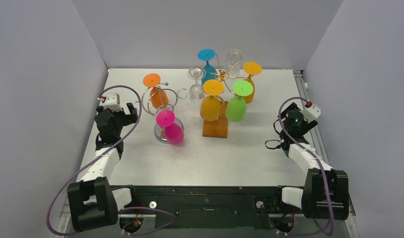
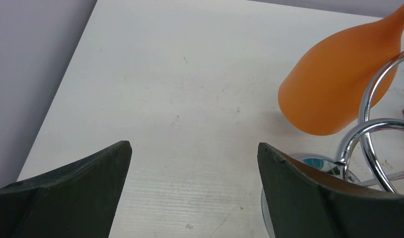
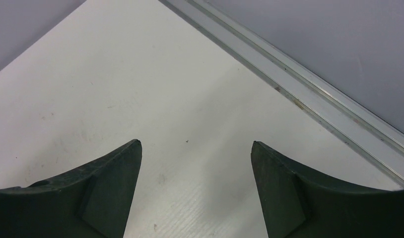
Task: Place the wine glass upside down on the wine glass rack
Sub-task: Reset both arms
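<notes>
Pink wine glass (image 1: 170,128) seen inverted, foot up, hung tilted on chrome rack (image 2: 365,130) in left half of desk (image 1: 269,163); bowl low over rack's round base. Orange wine glass (image 1: 158,97) hung inverted on same rack, behind pink one. Gold rack (image 1: 222,75) on wooden block seen mid-desk, loaded with coloured and clear glasses. Left pincer (image 2: 194,146) spread wide, nothing held, just beside chrome rack. Right pincer (image 3: 196,144) spread wide, nothing held, over bare desk near right edge.
</notes>
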